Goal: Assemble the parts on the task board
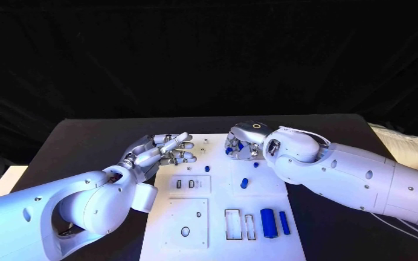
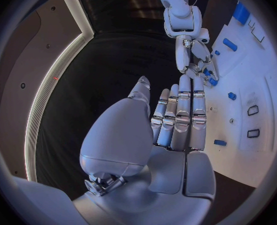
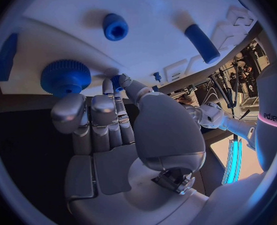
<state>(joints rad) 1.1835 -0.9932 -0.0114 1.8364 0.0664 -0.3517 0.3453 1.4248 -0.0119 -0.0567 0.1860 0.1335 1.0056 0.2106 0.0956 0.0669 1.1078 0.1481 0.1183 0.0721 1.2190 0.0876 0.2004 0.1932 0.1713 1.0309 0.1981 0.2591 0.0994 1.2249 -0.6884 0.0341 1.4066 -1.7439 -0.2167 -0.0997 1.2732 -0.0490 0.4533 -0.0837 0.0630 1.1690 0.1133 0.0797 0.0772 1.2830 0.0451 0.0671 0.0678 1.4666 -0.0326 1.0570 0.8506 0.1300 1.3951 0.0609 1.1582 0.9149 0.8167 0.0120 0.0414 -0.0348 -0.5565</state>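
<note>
right hand (image 1: 243, 144): i see it curled down over the far edge of the task board (image 1: 274, 237), fingertips closed around a small blue part (image 3: 116, 80), pinched between thumb and fingers as far as i can judge.
left hand (image 1: 163, 151): released, fingers straight and together, holding nothing, hovering over the board's far left corner.
gear (image 3: 65, 77): a blue toothed wheel sits on the board just beside the right hand's fingers; i cannot tell whether the pinched part belongs to it.
loose parts: a short blue peg (image 1: 244, 183) lies near the board's middle, and two blue bars (image 1: 268, 223) lie near the board's near right edge beside empty outlined slots.
step in hand: i judge i am seating or lifting the small part at the far edge.
how i'd do it well: keep the pinch light but firm, hold the part upright over its socket, lower straight down without twisting, and watch the right wrist view for the part's tip lining up.
risk: fingertips hide the socket, so i'd go slowly and keep the left hand off the board.
</note>
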